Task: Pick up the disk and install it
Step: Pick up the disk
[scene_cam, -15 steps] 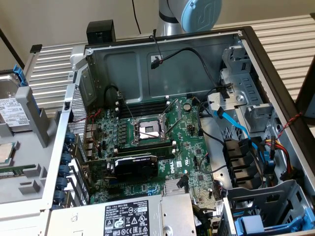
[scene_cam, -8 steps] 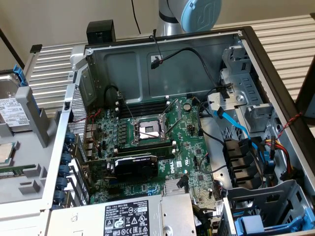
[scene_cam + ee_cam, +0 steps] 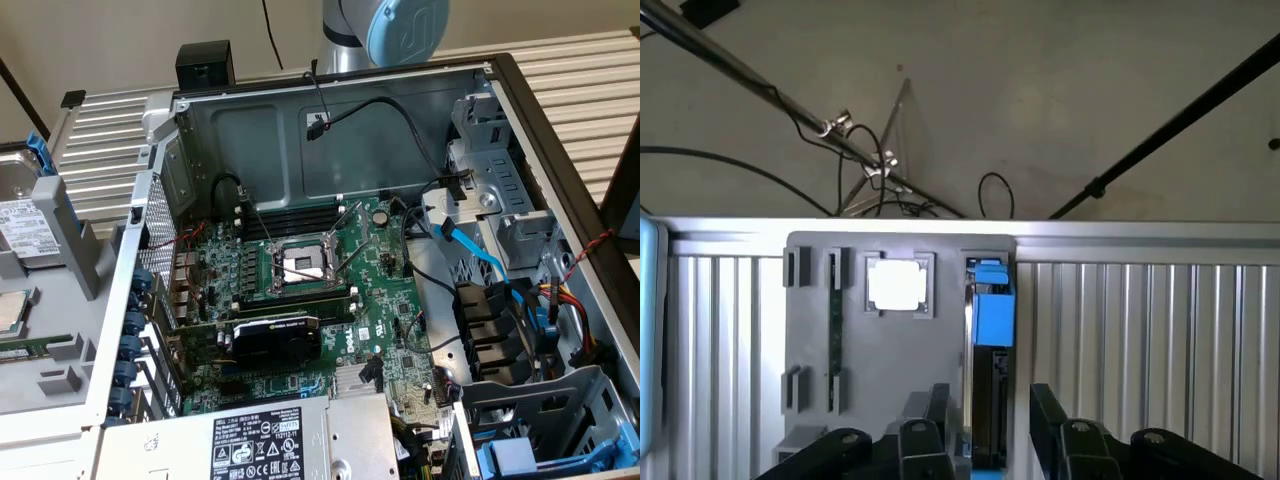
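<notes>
One claw [image 3: 989,392]: we see it open, gripping nothing.
Disk [image 3: 992,315]: standing on edge in a slot of the grey tray [image 3: 815,320].
Table [image 3: 1140,350]: slatted, under that tray.

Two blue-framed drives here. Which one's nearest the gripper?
The disk standing on edge in the grey tray, between the fingers of the open gripper. The other blue-framed drive sits inside the case.
</notes>
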Tool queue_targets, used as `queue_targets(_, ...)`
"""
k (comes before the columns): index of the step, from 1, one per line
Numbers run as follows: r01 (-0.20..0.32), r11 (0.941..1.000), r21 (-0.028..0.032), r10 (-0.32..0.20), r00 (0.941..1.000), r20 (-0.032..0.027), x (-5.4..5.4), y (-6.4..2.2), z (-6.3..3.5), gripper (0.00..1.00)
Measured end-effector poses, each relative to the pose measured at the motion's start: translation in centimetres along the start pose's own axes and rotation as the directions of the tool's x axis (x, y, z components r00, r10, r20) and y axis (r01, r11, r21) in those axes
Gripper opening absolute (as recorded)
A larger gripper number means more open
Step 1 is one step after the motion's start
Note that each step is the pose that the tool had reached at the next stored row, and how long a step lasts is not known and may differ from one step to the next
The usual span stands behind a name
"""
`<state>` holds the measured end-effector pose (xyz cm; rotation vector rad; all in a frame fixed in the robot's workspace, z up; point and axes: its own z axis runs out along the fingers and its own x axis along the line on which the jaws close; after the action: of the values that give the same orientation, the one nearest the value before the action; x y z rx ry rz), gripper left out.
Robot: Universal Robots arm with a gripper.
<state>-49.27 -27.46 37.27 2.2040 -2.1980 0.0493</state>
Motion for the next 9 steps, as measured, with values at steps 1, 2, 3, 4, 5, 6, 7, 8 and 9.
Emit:
queue_targets(1, 0.002, 1.0, 0.0006, -0.002, 1.0, 0.0, 0.0, 0.14, 0.0, 0.48)
queue_targets(2, 0.004, 1.0, 0.0013, -0.004, 1.0, 0.0, 0.0, 0.29, 0.0, 0.54)
queue_targets(3, 0.006, 1.0, 0.0017, -0.006, 1.0, 0.0, 0.0, 0.44, 0.0, 0.6)
queue_targets(4, 0.009, 1.0, 0.0019, -0.009, 1.0, 0.0, 0.0, 0.58, 0.06, 0.65)
queue_targets(5, 0.011, 0.9999, 0.002, -0.011, 0.9999, 0.0, 0.0, 0.69, 0.15, 0.65)
queue_targets(6, 0.014, 0.9999, 0.0021, -0.014, 0.9999, -0.0001, 0.0, 0.82, 0.27, 0.72)
queue_targets(7, 0.017, 0.9999, 0.0024, -0.017, 0.9999, -0.0001, 0.0, 0.96, 0.44, 0.72)
queue_targets(8, 0.02, 0.9998, 0.0025, -0.02, 0.9998, -0.0002, 0.0, 1.13, 0.62, 0.72)
queue_targets(9, 0.023, 0.9997, 0.0027, -0.023, 0.9997, -0.0001, 0.0, 1.28, 0.78, 0.72)
